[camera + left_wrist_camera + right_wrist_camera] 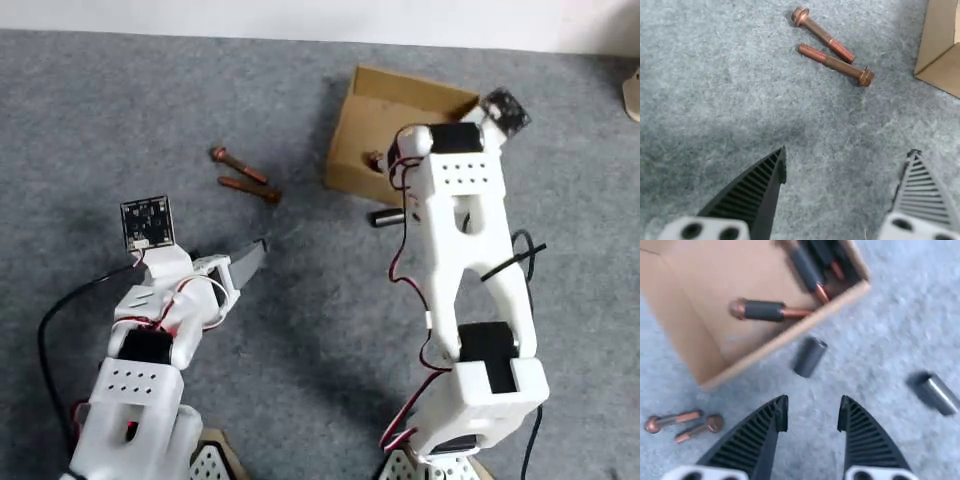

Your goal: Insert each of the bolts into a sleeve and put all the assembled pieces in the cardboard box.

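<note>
Bolts [822,34], copper-coloured, two loose: laid side by side on the grey surface [715,100], heads at opposite ends, near the cardboard box [350,150] but apart from it. Left gripper [847,152]: fingers [755,190] spread wide, nothing held; both bolts are found ahead of the tips, long axes slanted across the gap. Sleeves [810,356], dark, two loose: one just beside the box wall, one farther off. Right gripper [812,405]: fingers [865,440] parted, empty, sleeves ahead. Assembled pieces [767,310]: at least two lodged inside the box. The left arm is judged nearer the bolts, the right nearer the sleeves; the wrist would need turning so a shank is crossed squarely.
</note>
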You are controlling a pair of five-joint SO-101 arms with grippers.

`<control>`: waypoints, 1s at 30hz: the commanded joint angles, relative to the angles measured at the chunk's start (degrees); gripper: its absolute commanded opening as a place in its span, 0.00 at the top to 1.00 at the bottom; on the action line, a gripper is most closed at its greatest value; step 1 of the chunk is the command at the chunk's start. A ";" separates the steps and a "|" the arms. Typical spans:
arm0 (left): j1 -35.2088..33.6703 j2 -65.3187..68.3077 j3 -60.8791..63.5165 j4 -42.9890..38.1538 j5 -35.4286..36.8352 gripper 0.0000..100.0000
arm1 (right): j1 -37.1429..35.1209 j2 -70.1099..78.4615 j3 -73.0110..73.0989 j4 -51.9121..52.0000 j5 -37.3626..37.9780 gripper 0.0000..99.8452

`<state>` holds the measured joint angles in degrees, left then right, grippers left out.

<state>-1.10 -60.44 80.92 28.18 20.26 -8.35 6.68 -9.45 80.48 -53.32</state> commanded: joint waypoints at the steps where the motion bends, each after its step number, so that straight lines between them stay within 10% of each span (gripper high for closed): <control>1: -0.04 0.31 -0.13 -1.23 -0.26 0.66 | -0.92 -3.12 1.63 0.66 -1.41 0.85; 16: -0.04 0.31 -0.13 -1.23 -0.26 0.66 | -0.84 -3.21 22.64 -28.70 -1.41 0.85; 30: -0.04 0.31 -0.13 -1.23 -0.26 0.66 | -0.92 -2.77 23.08 -35.21 -6.68 0.91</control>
<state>-1.10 -60.44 80.92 28.18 20.26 -8.53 6.68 13.76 46.37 -59.38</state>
